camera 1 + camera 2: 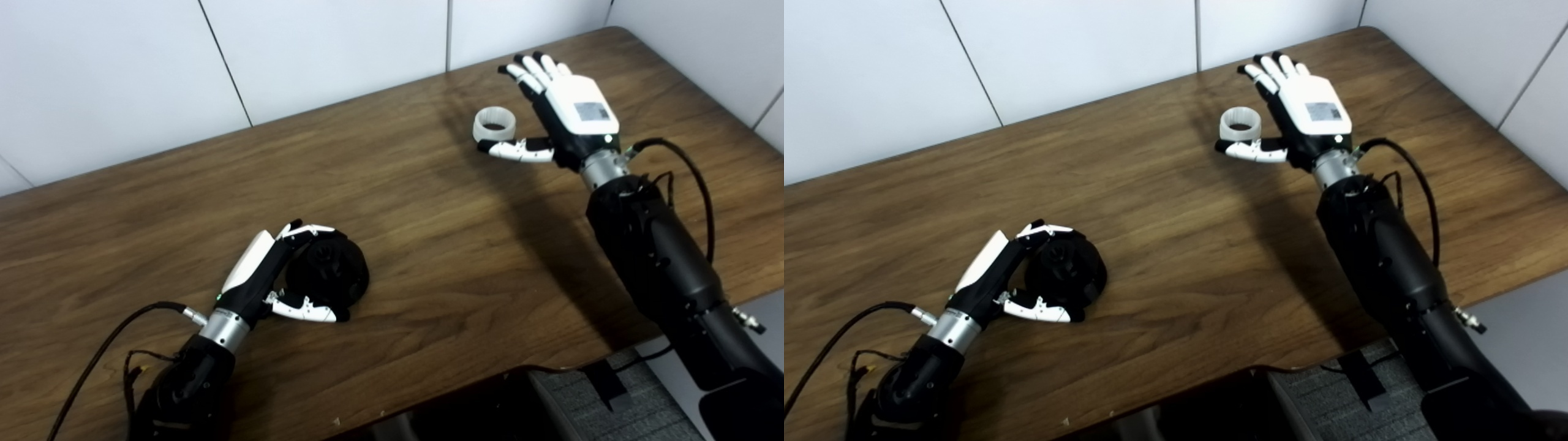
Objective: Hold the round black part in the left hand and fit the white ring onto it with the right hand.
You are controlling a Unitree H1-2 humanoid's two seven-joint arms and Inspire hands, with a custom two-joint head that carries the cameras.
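The round black part (331,269) rests on the wooden table at the front left. My left hand (275,269) is wrapped around it, fingers over its far side and thumb along its near side, shut on it. The white ring (494,124) stands on the table at the back right. My right hand (563,113) is open just to the right of the ring, fingers spread and pointing away, thumb stretched out below the ring. I cannot tell whether the thumb touches the ring. The ring also shows in the right eye view (1240,122).
The wooden table (429,245) ends at a white panelled wall behind and on the right. Its front edge runs along the bottom, with a grey chair seat (612,398) below it. Cables trail from both forearms.
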